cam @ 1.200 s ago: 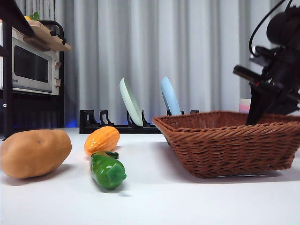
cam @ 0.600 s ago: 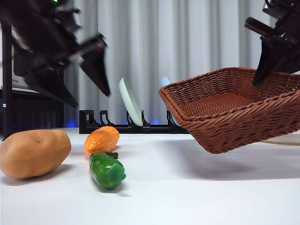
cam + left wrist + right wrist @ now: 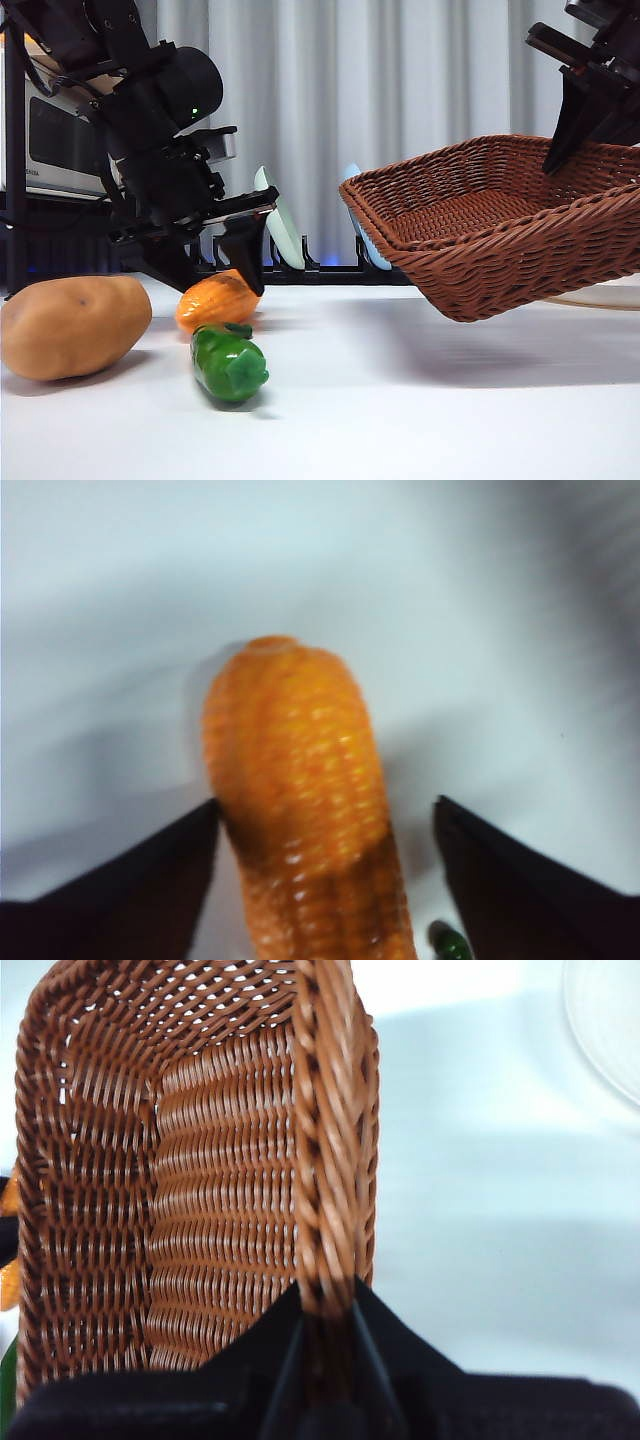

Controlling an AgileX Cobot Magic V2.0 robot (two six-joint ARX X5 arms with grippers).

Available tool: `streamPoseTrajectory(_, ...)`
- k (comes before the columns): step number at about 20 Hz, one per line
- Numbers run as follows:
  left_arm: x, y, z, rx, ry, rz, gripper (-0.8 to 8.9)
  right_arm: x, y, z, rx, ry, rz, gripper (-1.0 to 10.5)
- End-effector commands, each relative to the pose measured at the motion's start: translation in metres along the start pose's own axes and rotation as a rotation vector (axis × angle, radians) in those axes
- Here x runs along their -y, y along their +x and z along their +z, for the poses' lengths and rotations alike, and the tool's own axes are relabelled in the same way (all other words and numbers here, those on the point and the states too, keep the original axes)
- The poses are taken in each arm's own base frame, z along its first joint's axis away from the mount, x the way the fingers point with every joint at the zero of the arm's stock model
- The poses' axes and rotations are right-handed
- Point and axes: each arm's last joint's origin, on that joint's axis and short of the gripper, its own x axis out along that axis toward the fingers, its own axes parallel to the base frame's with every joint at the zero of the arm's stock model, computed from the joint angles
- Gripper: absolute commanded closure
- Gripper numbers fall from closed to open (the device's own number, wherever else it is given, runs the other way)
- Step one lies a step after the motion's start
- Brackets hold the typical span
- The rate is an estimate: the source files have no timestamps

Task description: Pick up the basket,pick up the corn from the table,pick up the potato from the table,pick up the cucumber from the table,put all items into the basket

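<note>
Basket [image 3: 500, 225] airborne, tilted, open side facing the veg; clear of the table [image 3: 400, 420]. Right gripper [image 3: 325, 1310] clamped on the braided rim, one jaw inside the wall, one outside. Grip looks solid in the right wrist view.

Step in hand: corn pick. Left gripper [image 3: 215, 275] down over the corn [image 3: 215, 300], jaws spread wide, nothing held. In the left wrist view, corn [image 3: 300, 800] between the jaws, one jaw about touching it, the other with a clear gap. Off-centre, then.

Corn on the table, cucumber [image 3: 230, 362] just in front of it, close or touching at the stem end; hard to tell. Potato [image 3: 72, 325] off to the side, untouched, apart from both.

Next, by judgement: small shift to centre the cob, drop a bit, close across the short axis, lift straight up. Ridged surface, should hold fine. Risk: nudging the cucumber on the way. Then carry over to the basket mouth and release inside. Potato and cucumber yet to do.
</note>
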Motion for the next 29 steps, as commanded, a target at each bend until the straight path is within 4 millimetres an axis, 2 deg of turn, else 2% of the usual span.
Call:
streamPoseTrajectory(1,0.001,0.003,-0.001,-0.009,0.045,-0.01,8.21,-0.001,-0.001,0.001,0.014,0.005,0.01,9.6)
streamPoseTrajectory(3,0.002,-0.005,0.003,0.02,0.058,-0.009,8.22,-0.001,-0.001,0.001,0.014,0.005,0.01,9.6)
streamPoseTrajectory(4,0.002,-0.018,0.007,0.053,0.058,-0.011,8.21,-0.001,-0.001,0.001,0.014,0.005,0.011,9.6)
streamPoseTrajectory(5,0.003,-0.033,0.011,0.093,0.06,-0.013,8.22,-0.001,-0.001,0.001,0.016,0.005,0.012,9.6)
streamPoseTrajectory(8,0.015,-0.102,0.023,0.29,0.056,-0.048,8.22,-0.002,0.0,0.005,0.048,0.03,0.02,9.6)
streamPoseTrajectory(10,0.029,-0.146,0.024,0.418,0.045,-0.099,8.22,-0.006,0.001,0.007,0.07,0.026,0.036,9.6)
streamPoseTrajectory(11,0.037,-0.162,0.022,0.471,0.051,-0.129,8.22,-0.01,0.002,0.007,0.075,0.027,0.064,9.6)
streamPoseTrajectory(13,0.055,-0.181,0.019,0.531,0.051,-0.201,8.22,-0.02,0.004,0.008,0.076,0.022,0.151,9.6)
streamPoseTrajectory(15,0.077,-0.182,0.014,0.531,0.076,-0.268,8.22,-0.033,0.006,0.008,0.083,0.008,0.208,9.6)
streamPoseTrajectory(20,0.128,-0.155,-0.002,0.437,0.17,-0.298,8.22,-0.053,0.01,0.005,0.069,-0.028,0.261,9.6)
streamPoseTrajectory(24,0.15,-0.132,-0.016,0.347,0.224,-0.272,8.16,-0.056,0.011,0.004,0.061,-0.008,0.27,9.6)
streamPoseTrajectory(26,0.152,-0.124,-0.022,0.284,0.239,-0.255,7.95,-0.057,0.01,0.003,0.045,0.0,0.314,9.6)
streamPoseTrajectory(27,0.152,-0.121,-0.023,0.261,0.241,-0.246,7.12,-0.058,0.01,0.003,0.037,-0.003,0.339,9.6)
streamPoseTrajectory(29,0.15,-0.12,-0.026,0.228,0.245,-0.232,4.07,-0.058,0.01,0.003,0.034,0.001,0.347,9.6)
